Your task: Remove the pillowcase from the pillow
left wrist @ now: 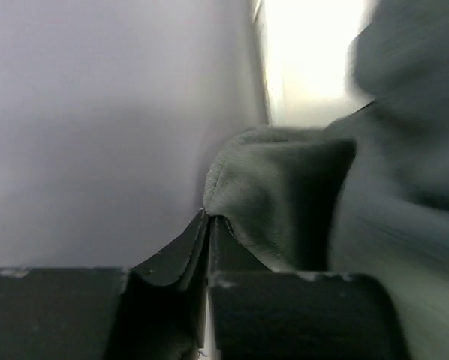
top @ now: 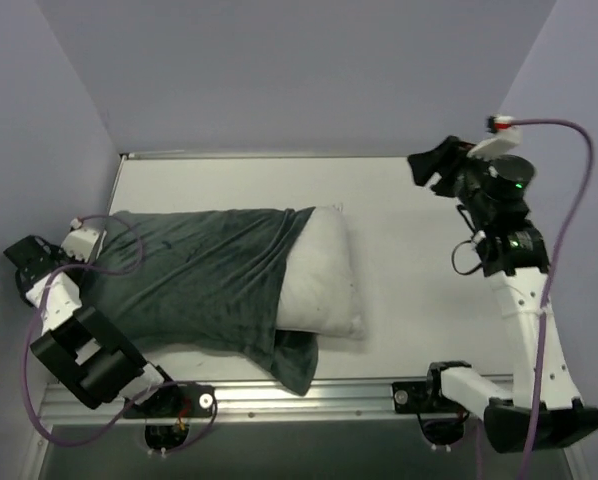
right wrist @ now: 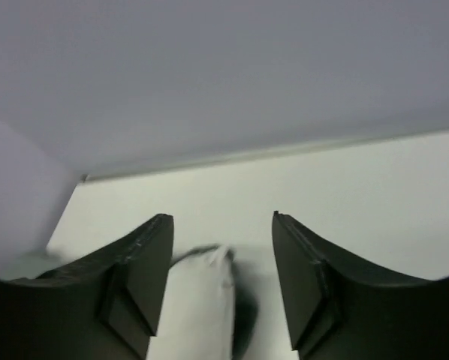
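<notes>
The dark grey pillowcase [top: 199,280] lies over the left two thirds of the white pillow [top: 319,270], whose right end sticks out bare. One loose corner of the cloth trails toward the near rail. My left gripper [top: 91,236] is at the cloth's left edge, close to the left wall. In the left wrist view this gripper [left wrist: 208,216] is shut on a fold of the pillowcase [left wrist: 284,180]. My right gripper [top: 434,165] hangs raised over the back right of the table, away from the pillow. Its jaws [right wrist: 223,217] stand open and empty, with the pillow [right wrist: 198,307] far below between them.
Lavender walls close in the table [top: 409,300] on the left, back and right. A metal rail [top: 329,395] runs along the near edge by the arm bases. A purple cable [top: 559,200] loops beside the right arm.
</notes>
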